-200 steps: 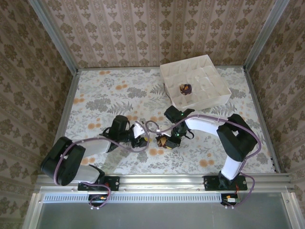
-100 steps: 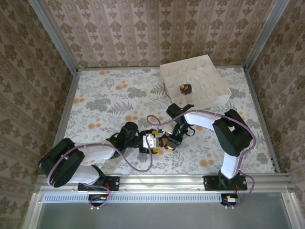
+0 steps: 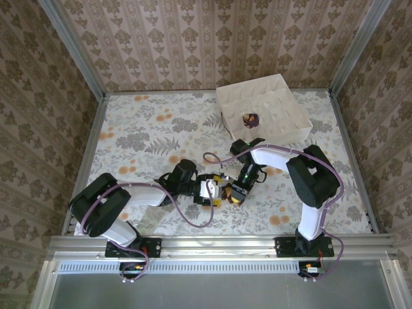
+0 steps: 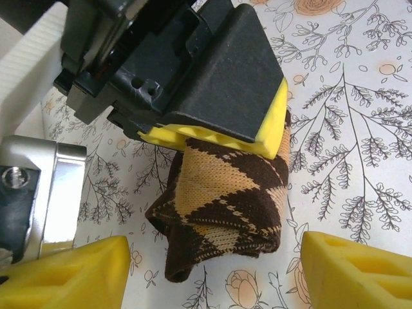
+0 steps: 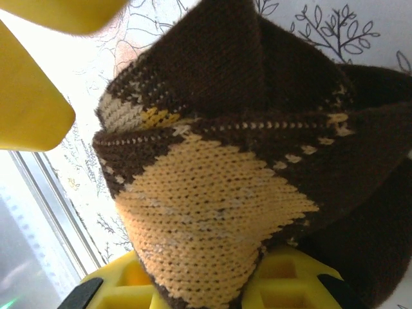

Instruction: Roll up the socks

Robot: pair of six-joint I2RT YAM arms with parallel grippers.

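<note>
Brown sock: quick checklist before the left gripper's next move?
1. Right gripper clamped on the brown sock: ok, jaws shut on the end that is uppermost in the left wrist view.
2. Left gripper open: ok, its fingers stand either side of the sock, not touching it.
3. Sock centred between the left fingers: ok, roughly.
4. Roll tight: not ok, it looks like a loose folded bundle with a gaping lower edge.
5. Sock lifted off the table: cannot tell.
6. Purple sock done: ok, balled in the white box.

One brown sock [image 4: 225, 199], one purple sock [image 3: 250, 119], one box [image 3: 277, 106].
</note>
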